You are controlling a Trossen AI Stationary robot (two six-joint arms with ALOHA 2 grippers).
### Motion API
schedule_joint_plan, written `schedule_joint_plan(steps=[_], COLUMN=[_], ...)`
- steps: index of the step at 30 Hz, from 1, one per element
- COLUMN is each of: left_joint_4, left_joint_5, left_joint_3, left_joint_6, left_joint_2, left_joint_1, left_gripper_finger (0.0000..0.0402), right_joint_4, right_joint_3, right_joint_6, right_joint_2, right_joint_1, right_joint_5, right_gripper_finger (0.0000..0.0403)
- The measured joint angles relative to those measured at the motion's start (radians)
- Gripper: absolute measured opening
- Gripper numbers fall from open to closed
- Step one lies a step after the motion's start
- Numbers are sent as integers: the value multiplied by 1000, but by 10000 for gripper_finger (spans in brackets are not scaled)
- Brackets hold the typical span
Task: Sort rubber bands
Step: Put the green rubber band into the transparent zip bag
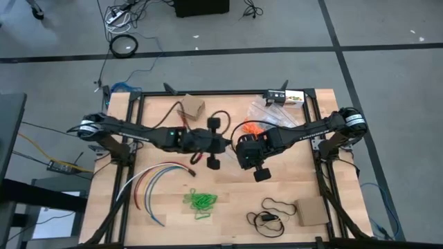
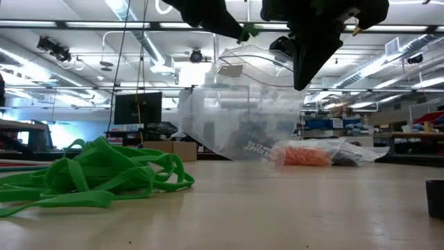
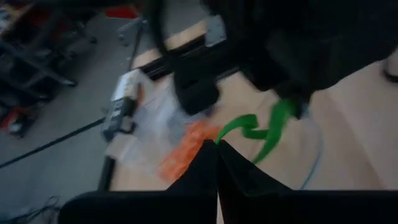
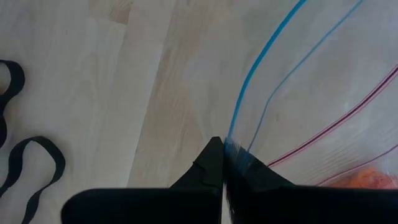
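From above, both arms meet mid-counter (image 1: 297,149); green rubber bands (image 1: 200,200) lie lower centre. Low view: clear zipper bag (image 2: 243,111) hangs centre. Left gripper (image 3: 217,144) fingers pinch a green band (image 3: 258,129). Right gripper (image 4: 222,144) fingers pinch the bag's blue edge (image 4: 261,68).

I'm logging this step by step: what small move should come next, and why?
Probably carry the left gripper, shut on a green rubber band, over the mouth of the clear zipper bag that the right gripper pinches by its blue-striped edge, then release.
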Motion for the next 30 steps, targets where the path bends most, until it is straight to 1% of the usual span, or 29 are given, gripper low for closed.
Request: schedule_joint_plan(steps=[3, 8, 13, 20, 22, 24, 26, 30], left_joint_4=[-95, -269, -374, -397, -408, -434, -452, -475], left_joint_5=[18, 18, 15, 12, 33, 78, 105, 108], left_joint_3=[70, 200, 293, 322, 324, 325, 324, 322], left_joint_6=[0, 0, -5, -8, -12, -12, -4, -15], left_joint_2=[58, 164, 241, 254, 254, 254, 254, 254], left_joint_1=[-1, -1, -1, 0, 0, 0, -1, -1], left_gripper_finger=[2, 8, 21, 51, 59, 66, 68, 61], right_joint_4=[-7, -24, -74, -111, -116, -116, -116, -132], right_joint_3=[0, 0, 5, 6, 6, 6, 6, 6], right_joint_6=[0, -3, -6, -4, -10, -21, -23, -28], right_joint_2=[0, 0, -1, -3, -2, 0, 1, 2], right_joint_1=[-1, -8, -7, -7, -7, -7, -8, -9], right_joint_5=[0, 0, 6, 24, 24, 28, 55, 86], right_gripper_finger=[0, 0, 0, 0, 0, 0, 0, 0])
